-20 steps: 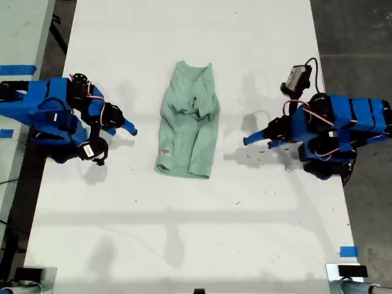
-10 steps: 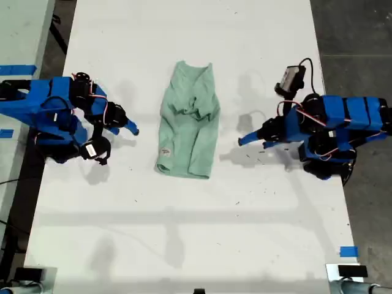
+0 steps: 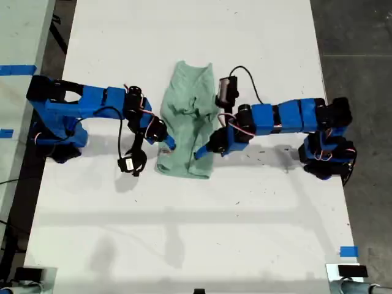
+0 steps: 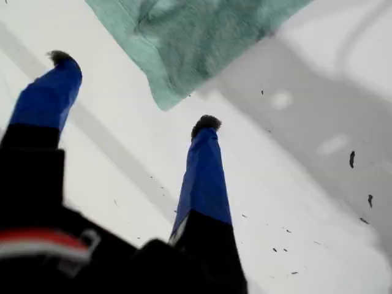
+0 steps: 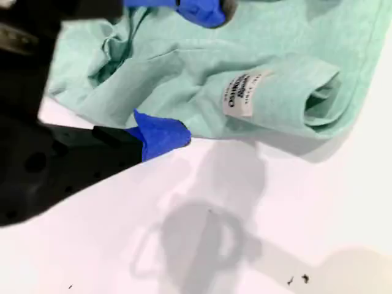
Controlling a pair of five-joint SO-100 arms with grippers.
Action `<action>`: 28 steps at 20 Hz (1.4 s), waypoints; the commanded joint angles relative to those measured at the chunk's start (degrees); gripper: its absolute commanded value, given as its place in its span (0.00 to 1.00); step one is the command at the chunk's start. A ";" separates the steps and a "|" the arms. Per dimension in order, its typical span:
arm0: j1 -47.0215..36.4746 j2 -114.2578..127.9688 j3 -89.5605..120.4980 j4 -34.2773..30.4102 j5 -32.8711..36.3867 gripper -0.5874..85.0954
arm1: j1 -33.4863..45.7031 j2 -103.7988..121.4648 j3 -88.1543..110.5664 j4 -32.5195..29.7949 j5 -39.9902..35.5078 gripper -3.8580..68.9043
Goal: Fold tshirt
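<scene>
- The tshirt lies on the white counter, about midway between the two arms and towards the far part of the counter in the exterior view
- It is pale mint green, bunched lengthwise into a narrow strip with wrinkles across its middle, and it is not flat
- A small white label shows at the strip's nearer end, on the exterior view's left side
- In the second wrist view the label sits on a rolled fold of the cloth, right at the hem
- My second hand reaches in from the exterior view's left and meets the shirt's edge just beside the label
- My second hand is open, with one blue fingertip over the cloth and the other at the cloth's edge where it meets the counter
- My first hand reaches in from the exterior view's right, over the nearer end of the strip on that side
- My first hand is open, its two blue fingers spread wide, with nothing between them
- In the first wrist view a corner of the shirt lies just past the fingertips, close to one of them but not touching it
- A small strip of blue tape sits at the counter's near edge on the exterior view's right, well apart from the shirt
</scene>
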 commanded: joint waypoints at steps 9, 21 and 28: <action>2.46 -26.72 -15.38 -3.96 -2.72 0.25 | -1.14 -26.98 -16.96 -2.11 1.58 0.41; 10.28 -29.27 -39.20 9.58 -2.29 0.01 | -8.88 -16.61 -20.57 6.42 3.25 0.03; 25.75 -26.81 -45.18 0.79 -3.96 0.01 | -26.54 -14.85 -32.34 8.17 8.88 0.03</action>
